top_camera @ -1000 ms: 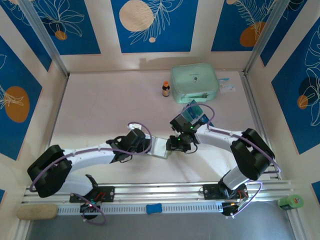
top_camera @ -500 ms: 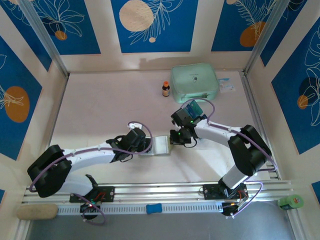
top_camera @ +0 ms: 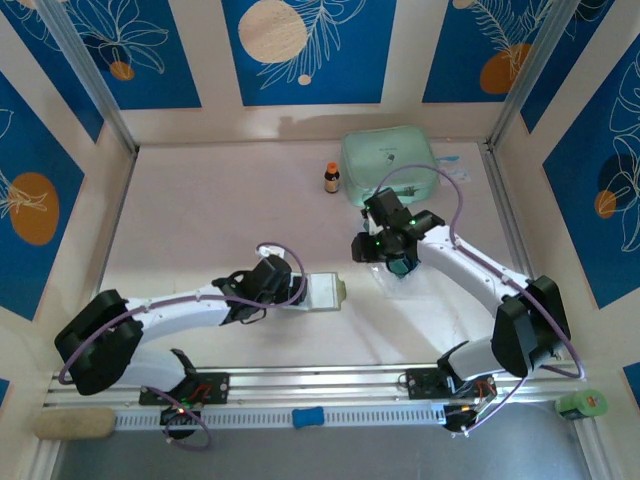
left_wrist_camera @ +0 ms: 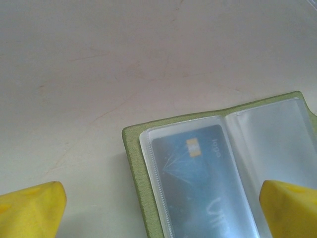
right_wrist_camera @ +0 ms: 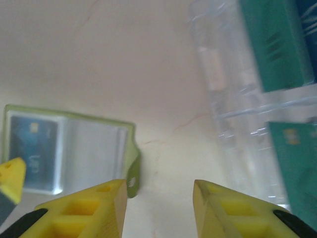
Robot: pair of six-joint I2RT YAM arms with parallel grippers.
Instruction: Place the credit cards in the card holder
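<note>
On the left of the pale table (top_camera: 200, 220), the left arm's fingers (left_wrist_camera: 30, 210) are spread wide and hold nothing, with one yellow tip on each side of the near end of the card holder (top_camera: 327, 292). The olive-green card holder lies open and flat with its clear pockets facing up. One blue card (left_wrist_camera: 190, 173) already sits in one pocket, and the pocket beside it looks empty. To the right, across a stretch of bare table, the right arm's fingers (right_wrist_camera: 86, 210) hang partly open with nothing between them. The remaining credit cards (right_wrist_camera: 273, 47) lie in a clear plastic tray (right_wrist_camera: 218, 84) just to the right of those fingers. Their long sides run roughly the way the fingers point, so the right arm is much the nearer one to fetch the next card. Farther back stand a small brown bottle (top_camera: 331, 178) and a mint-green case (top_camera: 390, 165), both out of the way behind tray and holder.
</note>
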